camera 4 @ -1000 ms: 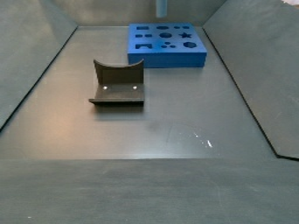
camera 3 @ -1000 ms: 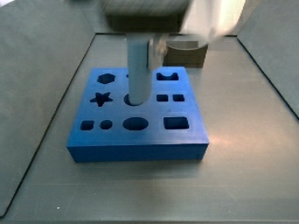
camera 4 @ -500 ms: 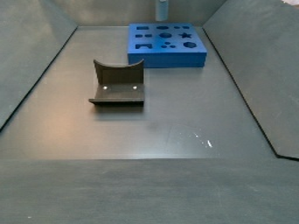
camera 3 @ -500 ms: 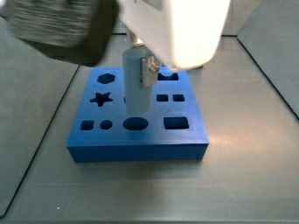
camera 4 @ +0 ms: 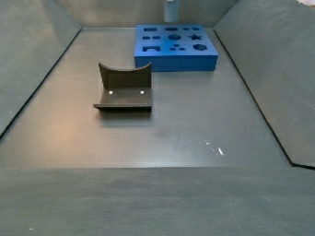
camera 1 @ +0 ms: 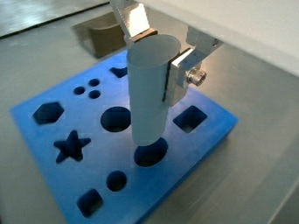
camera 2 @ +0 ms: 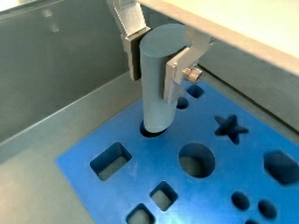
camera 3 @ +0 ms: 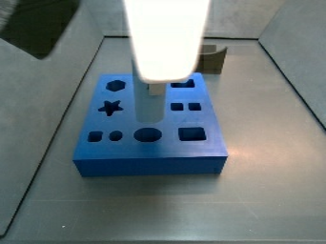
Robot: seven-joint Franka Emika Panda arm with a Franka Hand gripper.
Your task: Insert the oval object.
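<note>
Gripper: the gripper is seen above the blue block in both wrist views, its silver fingers closed against the sides of the peg.
Peg: the pale grey peg is held upright between the fingers; its lower end is set in the mouth of an oval hole in the block's top face. How deep it sits cannot be told.
Peg, wrist view: the peg stands in a hole near the block's edge, beside a rectangular hole.
Block: the blue block lies at the far end of the floor in a side view, with star, round and square holes in its top.
Brown piece: a brown block with a curved notch rests on the floor, well apart from the blue block.
Side view: the arm's pale body covers the upper part of the peg.
</note>
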